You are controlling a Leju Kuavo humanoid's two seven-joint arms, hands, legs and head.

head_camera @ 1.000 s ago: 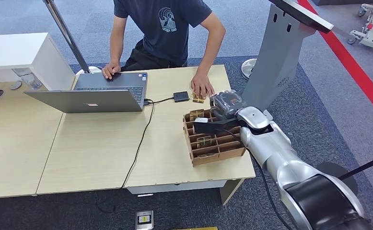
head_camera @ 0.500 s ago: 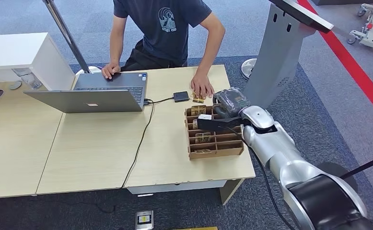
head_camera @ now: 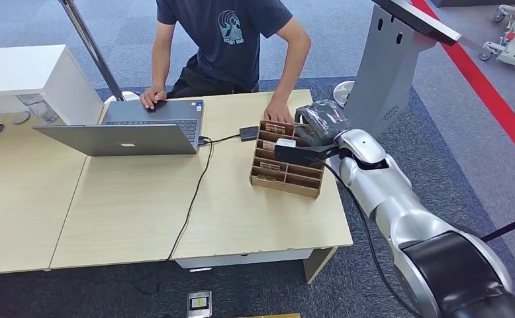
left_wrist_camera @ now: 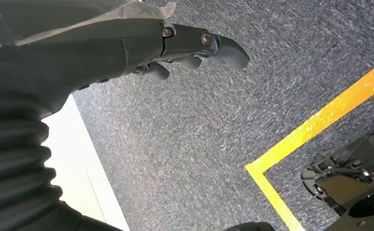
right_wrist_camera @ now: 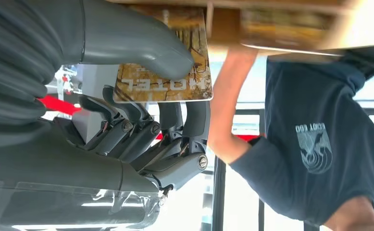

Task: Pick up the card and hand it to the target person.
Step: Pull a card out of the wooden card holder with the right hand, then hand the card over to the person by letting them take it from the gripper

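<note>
While the right hand (right_wrist_camera: 142,96) pinches the card (right_wrist_camera: 173,72) between its thumb and the darker fingers behind it, the card's far end sits at the wooden card rack (head_camera: 286,159), so the step in hand looks like drawing the card out of its slot. The rack itself appears tipped up off the worktop (head_camera: 136,212), which suggests it is catching on the card; the next move calls for freeing the card cleanly, then carrying it toward the person (head_camera: 232,40) seated just beyond the rack. From the head view the rack's tilt and the person's place are plain, but the card is too small to read. At the right wrist, the grip and printed face are clear. The left hand (left_wrist_camera: 194,50) hangs over carpet, fingers open, holding nothing.
</note>
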